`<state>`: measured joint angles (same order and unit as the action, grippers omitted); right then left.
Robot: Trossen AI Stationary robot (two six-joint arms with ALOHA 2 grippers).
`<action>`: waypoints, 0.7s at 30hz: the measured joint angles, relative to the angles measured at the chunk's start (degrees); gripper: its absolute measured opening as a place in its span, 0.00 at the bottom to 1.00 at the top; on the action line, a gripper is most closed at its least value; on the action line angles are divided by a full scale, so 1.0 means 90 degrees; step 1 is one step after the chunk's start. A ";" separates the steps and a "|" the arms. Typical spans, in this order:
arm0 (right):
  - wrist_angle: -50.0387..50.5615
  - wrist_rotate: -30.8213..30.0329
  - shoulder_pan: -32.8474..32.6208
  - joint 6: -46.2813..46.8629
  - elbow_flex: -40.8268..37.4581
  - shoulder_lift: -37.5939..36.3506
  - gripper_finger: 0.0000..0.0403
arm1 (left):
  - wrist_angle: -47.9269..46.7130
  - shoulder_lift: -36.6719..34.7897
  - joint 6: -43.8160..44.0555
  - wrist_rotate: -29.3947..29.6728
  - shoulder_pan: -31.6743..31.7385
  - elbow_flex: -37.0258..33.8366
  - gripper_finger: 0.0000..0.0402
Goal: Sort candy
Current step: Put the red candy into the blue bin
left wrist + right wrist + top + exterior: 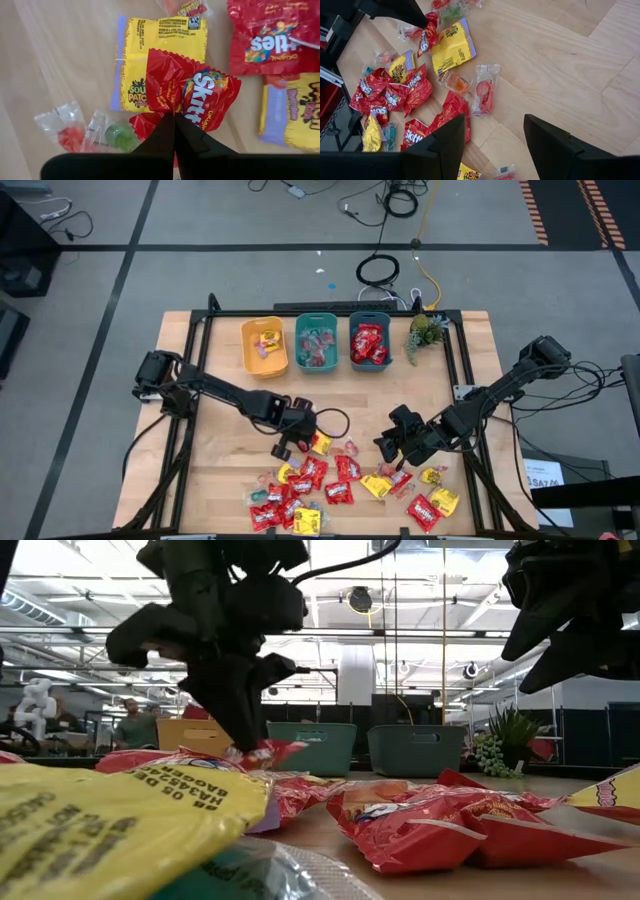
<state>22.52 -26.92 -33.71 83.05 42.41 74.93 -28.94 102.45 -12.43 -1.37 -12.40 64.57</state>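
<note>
From above, the wooden bench (215, 380) carries three bins along its far edge: a yellow bin (264, 345), a teal bin (317, 342) and a darker teal bin (369, 341), each with sweets inside, and a small plant (425, 332) beside them. The candy (345, 485) lies scattered near the front edge. The left pincer (303, 442) sits at the pile's upper left edge; the right pincer (392, 448) hovers over its right part.

At bench height, the left pincer (240, 745) points down onto a red packet (262, 753), with yellow and red packets filling the foreground.

The left wrist camera shows its fingers (165, 132) pressed together, pinching the corner of the red packet (192, 95) that overlaps a yellow packet (150, 50).

The right wrist camera shows its fingers (447, 142) spread apart, holding nothing, above the bench.
</note>
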 joint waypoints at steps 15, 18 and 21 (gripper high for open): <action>0.0002 -0.0002 -0.0002 0.0007 0.0001 -0.0001 0.48 | -0.0730 -0.0012 -0.0345 -0.0226 0.0937 0.1627 0.01; 0.0000 -0.0002 0.0000 0.0017 0.0000 0.0001 0.48 | -0.0433 -0.0012 -0.0377 -0.0265 0.1400 0.1930 0.01; 0.0000 -0.0036 -0.0002 0.0126 0.0000 0.0000 0.48 | 0.0059 -0.0012 -0.0389 -0.0303 0.1906 0.2194 0.01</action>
<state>22.52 -27.24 -33.74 84.18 42.41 74.93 -28.41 102.35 -15.92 -4.09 4.75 84.31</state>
